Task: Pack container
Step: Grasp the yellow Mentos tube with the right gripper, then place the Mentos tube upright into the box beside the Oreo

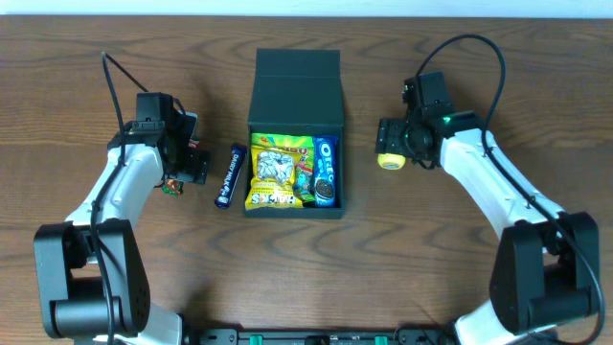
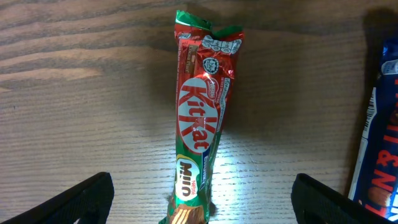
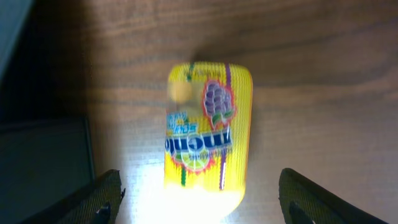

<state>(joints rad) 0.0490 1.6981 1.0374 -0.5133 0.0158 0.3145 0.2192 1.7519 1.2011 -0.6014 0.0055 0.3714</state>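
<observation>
The dark teal container (image 1: 296, 96) stands at the table's middle with its flap lid open toward the back. It holds a yellow snack bag (image 1: 273, 171), an Oreo packet (image 1: 326, 172) and a small packet between them. My left gripper (image 1: 182, 165) is open above a red-and-green KitKat Milo bar (image 2: 202, 118) lying on the table, one finger on each side (image 2: 202, 208). My right gripper (image 1: 397, 144) is open over a yellow Mentos tub (image 3: 208, 134) to the right of the container, its fingers astride the tub (image 3: 205, 202).
A dark blue snack bar (image 1: 228, 175) lies between the KitKat bar and the container's left wall; it also shows at the right edge of the left wrist view (image 2: 379, 143). The container's wall (image 3: 43, 162) is close on the left in the right wrist view.
</observation>
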